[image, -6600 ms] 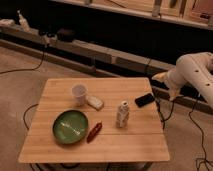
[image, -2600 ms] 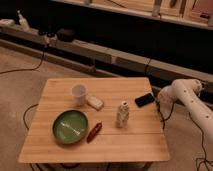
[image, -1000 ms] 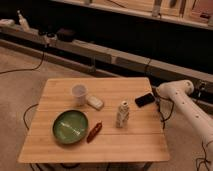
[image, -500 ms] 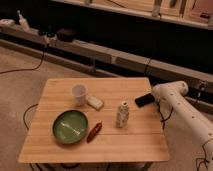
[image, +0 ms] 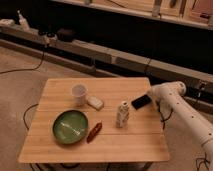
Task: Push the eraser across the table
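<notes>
The eraser (image: 140, 101) is a small flat black block lying near the right edge of the pale wood table (image: 110, 140). My gripper (image: 151, 95) sits at the end of the white arm coming in from the right, low over the table edge and right against the eraser's right end. Its fingers are shut with nothing held between them. Whether it touches the eraser I cannot tell.
A small white bottle (image: 122, 114) stands just left of the eraser. A white cup (image: 79, 93), a pale block (image: 95, 103), a green bowl (image: 70, 126) and a red object (image: 94, 132) sit further left. Cables lie on the floor around the table.
The arm has lowered and moved left toward the eraser, ending at its right end. The eraser has slid a little left and toward the front.
</notes>
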Controlling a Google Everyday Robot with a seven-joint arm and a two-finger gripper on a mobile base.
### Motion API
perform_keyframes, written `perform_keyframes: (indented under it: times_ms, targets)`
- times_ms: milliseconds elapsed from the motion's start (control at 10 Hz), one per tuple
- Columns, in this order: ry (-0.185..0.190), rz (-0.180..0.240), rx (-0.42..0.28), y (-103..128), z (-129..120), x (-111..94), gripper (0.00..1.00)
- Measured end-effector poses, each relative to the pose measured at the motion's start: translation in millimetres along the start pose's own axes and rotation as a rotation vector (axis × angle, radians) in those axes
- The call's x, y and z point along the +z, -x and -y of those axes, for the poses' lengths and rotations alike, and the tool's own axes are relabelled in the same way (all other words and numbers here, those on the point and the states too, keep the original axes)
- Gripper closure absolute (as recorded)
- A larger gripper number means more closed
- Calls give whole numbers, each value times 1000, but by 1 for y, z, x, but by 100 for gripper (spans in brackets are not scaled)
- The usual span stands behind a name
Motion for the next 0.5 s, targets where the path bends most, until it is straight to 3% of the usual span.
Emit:
perform_keyframes:
  times_ms: [200,500]
  targets:
    - [-3,54,-28,23,4,-2,100]
    - [31,153,-93,72,-4,7,100]
